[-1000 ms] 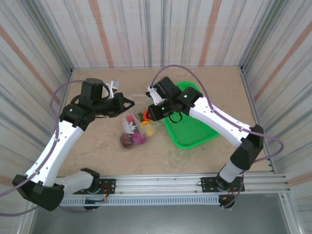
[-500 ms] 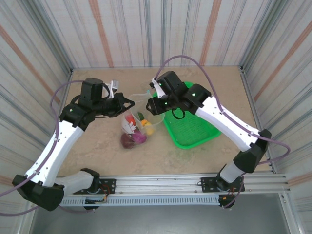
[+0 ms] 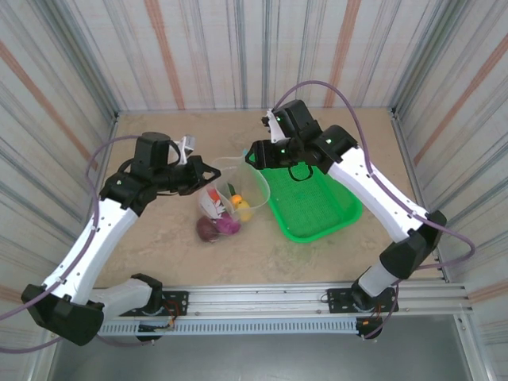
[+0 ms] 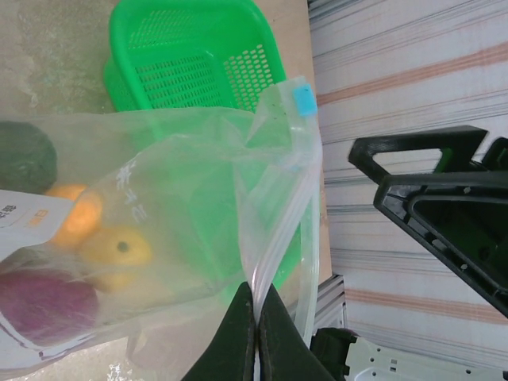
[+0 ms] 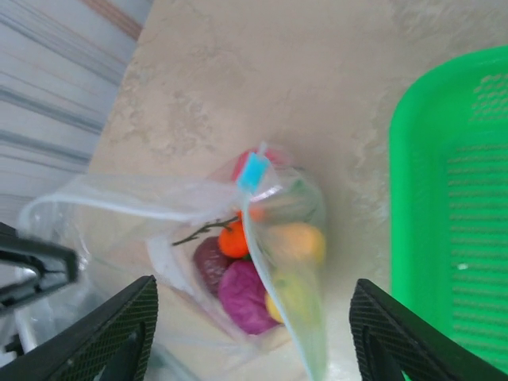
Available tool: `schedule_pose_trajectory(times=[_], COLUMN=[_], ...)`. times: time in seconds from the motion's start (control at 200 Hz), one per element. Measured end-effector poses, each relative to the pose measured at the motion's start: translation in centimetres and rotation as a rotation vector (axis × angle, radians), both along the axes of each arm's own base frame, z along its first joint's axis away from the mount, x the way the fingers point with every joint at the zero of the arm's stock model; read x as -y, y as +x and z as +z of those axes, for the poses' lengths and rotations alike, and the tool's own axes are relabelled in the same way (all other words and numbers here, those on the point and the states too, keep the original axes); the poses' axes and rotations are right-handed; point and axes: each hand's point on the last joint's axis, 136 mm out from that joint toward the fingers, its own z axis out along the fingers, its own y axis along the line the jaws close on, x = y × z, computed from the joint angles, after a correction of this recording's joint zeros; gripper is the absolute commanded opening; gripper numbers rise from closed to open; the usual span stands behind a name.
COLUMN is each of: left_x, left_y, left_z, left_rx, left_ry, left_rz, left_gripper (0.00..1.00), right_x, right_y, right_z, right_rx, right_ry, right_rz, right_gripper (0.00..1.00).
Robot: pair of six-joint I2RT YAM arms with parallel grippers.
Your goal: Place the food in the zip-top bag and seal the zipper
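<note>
the zip-top bag [image 3: 244, 184] sits in the middle of the bench [image 3: 159, 234], between the two arms. its mouth is held up and open in a loop. the food [image 3: 224, 216] lies inside at the bottom. i can tell apart a purple piece, a yellow one, an orange one and a dark green one. a white label [image 4: 17, 216] shows on the side of the bag.

the bag looks thin, soft and crinkly, and most likely slippery. it does not hold its own shape. the food looks small and light, but it weighs the bottom down, and that should help keep the bag in place. the best part to take hold of is the zipper [image 4: 279, 210], the firmer strip along the mouth, near one of its ends.

the left end effector [image 4: 255, 311] is closed tight on that strip, with the thin plastic pinched between its tips. the right end effector [image 5: 252, 284] is open wide above the bag and holds nothing. the blue tab [image 5: 252, 171] at the far end of the strip lies just below it. i think that end is the spot to pinch, so the mouth can be pulled flat and pressed closed.

the green basket [image 3: 317, 208] is just beside the bag on the right and could catch a low arm. the two end effectors are near each other and could bump.
</note>
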Motion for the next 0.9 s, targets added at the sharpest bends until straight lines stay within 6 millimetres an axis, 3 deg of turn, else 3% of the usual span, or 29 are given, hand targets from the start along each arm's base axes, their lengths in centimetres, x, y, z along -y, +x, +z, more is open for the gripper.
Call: schedule_pose_trajectory(times=[0.12,0.245,0.381,0.421,0.511,0.546,0.661,0.796,0.902], left_x=[0.0,0.0,-0.1,-0.1,-0.1,0.0,0.4,1.6,2.6], left_y=[-0.1,-0.2,-0.3,-0.3,-0.4,-0.4,-0.7,-1.2,-2.1], left_z=[-0.6,-0.6,-0.5,-0.4,-0.3,-0.3,0.3,2.9,5.1], left_rx=[-0.014,-0.015,-0.010,-0.008,-0.007,-0.008,-0.004,0.064,0.129], left_ry=[0.004,0.002,0.001,0.000,-0.002,-0.003,-0.025,-0.063,-0.092], left_rz=[-0.002,-0.004,-0.003,-0.003,-0.005,-0.007,-0.035,-0.107,-0.178], left_gripper=[0.00,0.00,0.00,0.00,0.00,0.00,0.06,0.38,0.55], right_x=[-1.2,-1.1,-0.6,-0.6,-0.6,-0.6,-1.7,-2.6,-3.4], right_y=[0.1,0.2,-0.3,-0.5,-0.6,-0.5,0.7,2.2,2.1], right_z=[-1.7,-3.2,-4.9,-5.4,-5.9,-5.9,-4.3,-0.2,2.8], right_rx=[-0.087,-0.119,-0.133,-0.134,-0.093,-0.073,0.025,0.177,0.278], right_ry=[0.019,-0.008,-0.040,-0.054,-0.106,-0.139,-0.196,-0.201,-0.184], right_rz=[0.033,0.034,0.048,0.060,0.089,0.094,0.100,0.098,0.129], right_gripper=[0.64,0.59,0.47,0.39,0.07,0.03,0.01,0.00,0.00])
